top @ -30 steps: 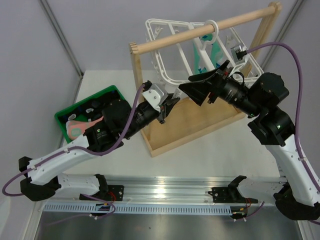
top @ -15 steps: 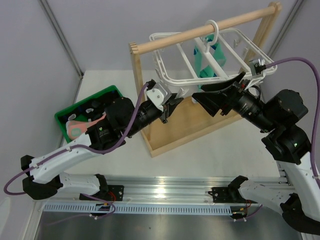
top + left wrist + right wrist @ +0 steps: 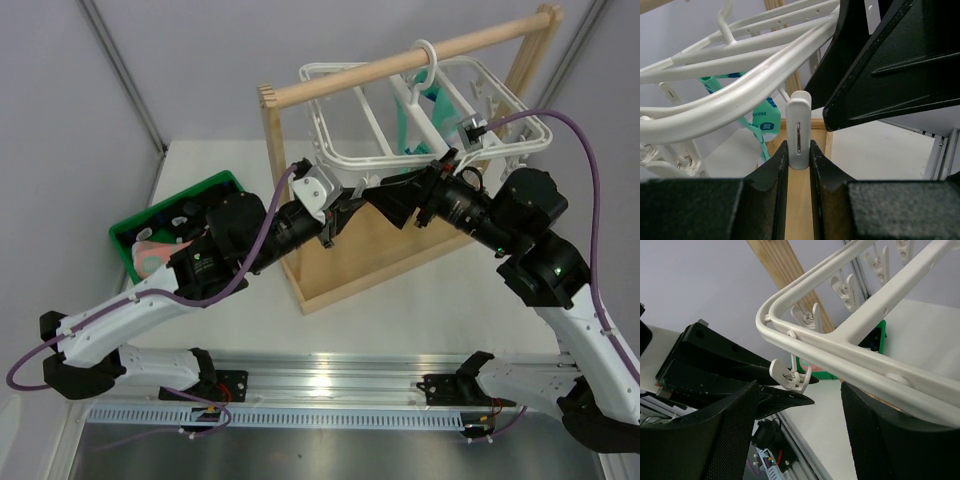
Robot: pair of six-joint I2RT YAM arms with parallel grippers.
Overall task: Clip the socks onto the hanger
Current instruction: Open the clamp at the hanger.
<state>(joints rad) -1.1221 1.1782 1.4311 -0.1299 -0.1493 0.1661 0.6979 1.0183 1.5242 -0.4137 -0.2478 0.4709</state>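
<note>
The white hanger (image 3: 400,110) hangs by its hook from the wooden rod. My left gripper (image 3: 345,205) is shut on one dangling white clip (image 3: 799,132) at the frame's near corner, squeezing the clip's lower end between both fingers (image 3: 777,165). My right gripper (image 3: 395,195) is open and sits just right of the left one. In the right wrist view the same clip (image 3: 790,375) hangs between its wide fingers, and the hanger rail (image 3: 850,335) crosses above its right finger. A salmon-pink sock (image 3: 150,258) and dark socks (image 3: 190,215) lie in the green bin.
The green bin (image 3: 225,182) stands at the table's left. A light wooden rack (image 3: 400,60) with a flat base (image 3: 370,250) holds the hanger. Teal socks (image 3: 415,120) hang inside the frame. The arm bases and metal rail (image 3: 330,385) line the near edge.
The tilted hanger has swung level. My right arm pulled back to the right, then came in leftward beside the left gripper, its jaws a little narrower. The left gripper kept its hold on the clip.
</note>
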